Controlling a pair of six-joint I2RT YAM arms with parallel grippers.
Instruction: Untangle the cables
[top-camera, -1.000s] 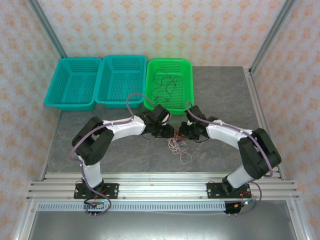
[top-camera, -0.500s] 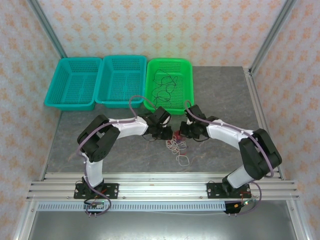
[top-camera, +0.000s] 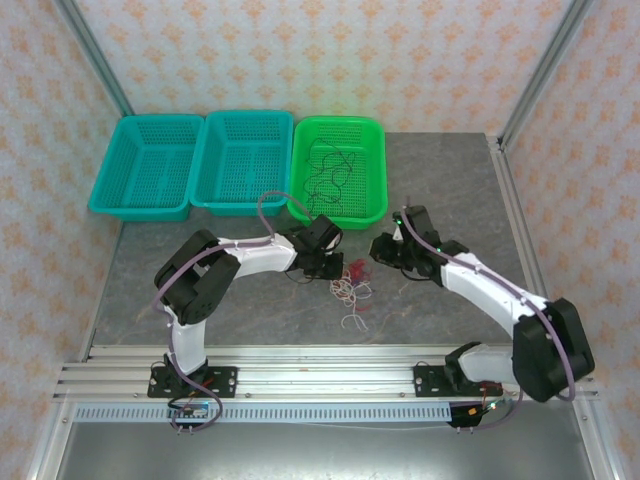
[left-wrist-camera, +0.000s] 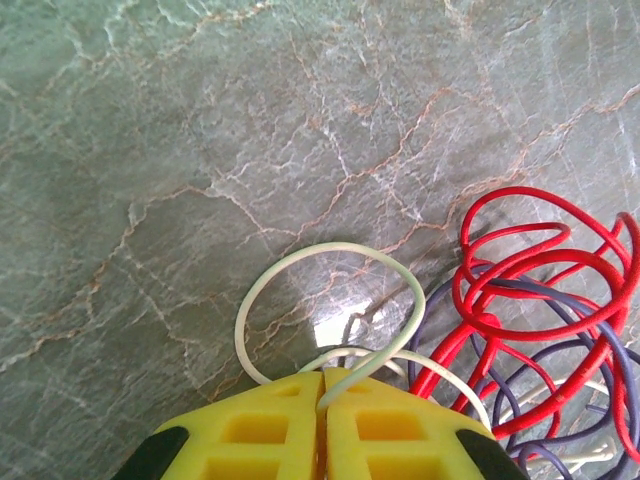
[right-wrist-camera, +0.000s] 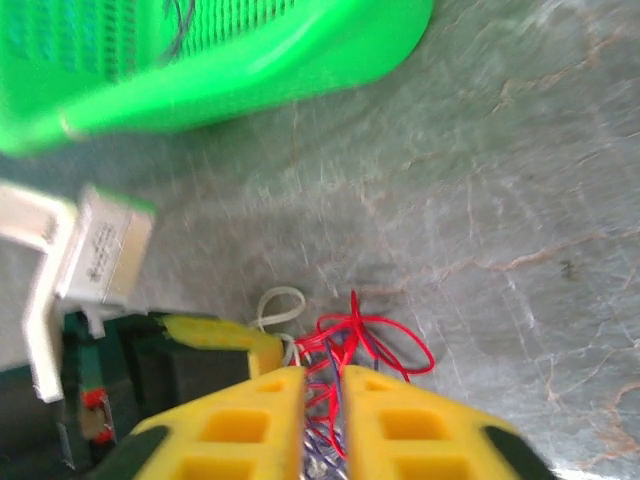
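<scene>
**A:** How do the arms sit?

**B:** The left arm (top-camera: 245, 255) rises from its base at the near edge and folds at the elbow. Its forearm runs right, low over the bench (top-camera: 450, 180). The right arm (top-camera: 490, 290) is bent sharply at the near right, and its long forearm reaches away and leftward.

**A:** And the tools?

**B:** The left tool (left-wrist-camera: 322, 378) has its yellow fingers pressed together on the white cable (left-wrist-camera: 330, 260), whose loop lies on the bench just past the tips. The right tool (right-wrist-camera: 322, 375) shows a narrow slit with red strands in it. I can't tell whether it pinches them.

**A:** Where are the cables?

**B:** The cables (top-camera: 350, 280) are a red, white and dark tangle on the bench between the two tools, hard against the left one.

**A:** Beyond that?

**B:** Further cables (top-camera: 325, 178) lie in the green basket (top-camera: 380, 170), with two teal baskets (top-camera: 110, 170) left of it.
</scene>
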